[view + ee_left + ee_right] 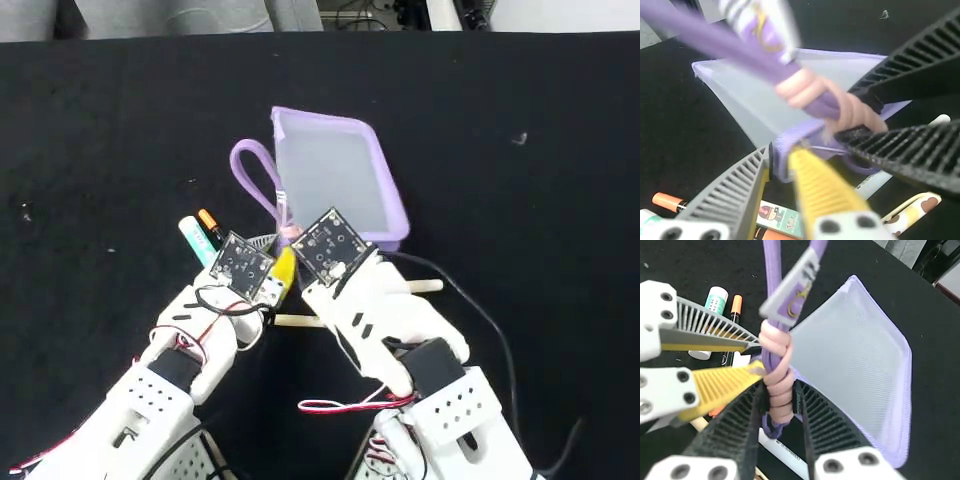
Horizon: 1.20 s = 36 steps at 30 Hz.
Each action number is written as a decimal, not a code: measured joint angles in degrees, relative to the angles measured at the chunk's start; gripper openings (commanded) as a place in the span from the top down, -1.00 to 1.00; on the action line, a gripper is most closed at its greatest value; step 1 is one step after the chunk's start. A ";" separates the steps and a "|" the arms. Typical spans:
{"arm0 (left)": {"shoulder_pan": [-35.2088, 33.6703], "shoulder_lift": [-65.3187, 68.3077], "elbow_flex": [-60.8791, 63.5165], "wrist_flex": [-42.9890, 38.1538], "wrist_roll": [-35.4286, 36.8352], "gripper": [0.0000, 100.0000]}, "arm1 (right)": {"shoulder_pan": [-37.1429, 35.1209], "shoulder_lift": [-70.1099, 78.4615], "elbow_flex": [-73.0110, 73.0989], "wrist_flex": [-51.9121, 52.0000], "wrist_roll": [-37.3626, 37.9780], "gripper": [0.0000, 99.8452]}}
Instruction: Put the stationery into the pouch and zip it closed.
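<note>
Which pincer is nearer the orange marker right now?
Left. The left pincer grips the pouch corner, next to the orange marker; the right pincer clamps the pink coil farther off.

Right gripper (777, 390) clamped on a pink coil (776, 365) in the foreground.
The coil wraps a purple strap (771, 285) carrying a tag (790, 287). The left gripper (759, 357) is just beside it. A translucent pouch (855, 365) lies behind, and an orange marker (735, 305) farther back.
</note>
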 measured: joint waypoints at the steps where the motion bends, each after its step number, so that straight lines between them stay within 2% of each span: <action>1: 0.26 0.00 0.00 0.00 0.00 0.94 | 0.00 0.00 0.00 0.00 0.00 0.98; 12: -1.41 0.00 0.00 0.00 0.00 0.94 | 1.58 -0.09 0.00 0.00 0.00 0.98; 23: -3.52 -0.09 -0.18 -0.53 0.18 0.94 | 16.09 -12.92 -7.21 10.99 0.00 0.98; 36: -6.33 -0.09 -0.18 -0.62 0.26 0.94 | 28.84 -16.88 -8.62 11.52 0.00 0.98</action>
